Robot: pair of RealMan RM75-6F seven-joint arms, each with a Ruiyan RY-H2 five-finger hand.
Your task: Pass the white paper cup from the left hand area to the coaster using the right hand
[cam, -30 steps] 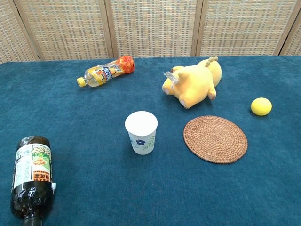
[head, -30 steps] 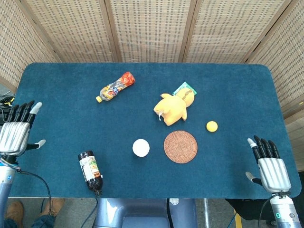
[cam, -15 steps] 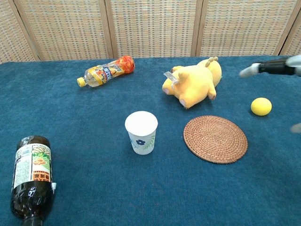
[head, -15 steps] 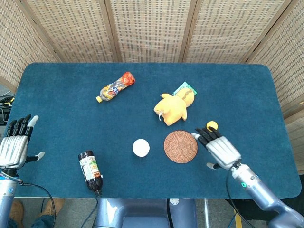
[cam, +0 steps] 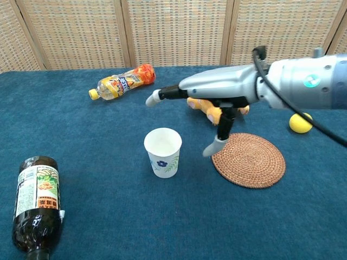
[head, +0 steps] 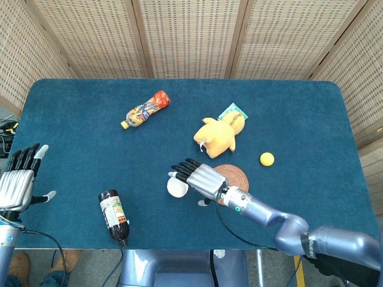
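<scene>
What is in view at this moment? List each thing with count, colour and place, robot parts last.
paper cup: 1, white with a blue flower print, upright near the table's middle, left of the coaster
coaster: 1, brown woven, round, right of the cup
plush toy: 1, yellow, lying behind the coaster
card: 1, green, partly under the plush toy
ball: 1, yellow, right of the coaster
clear bottle: 1, orange-red base, yellow cap, lying far left of the plush
dark bottle: 1, lying near the front left edge
table: 1, blue cloth
left robot hand: 1, silver and black, empty, fingers apart, at the left edge
right robot hand: 1, fingers spread beside the cup, holding nothing
</scene>
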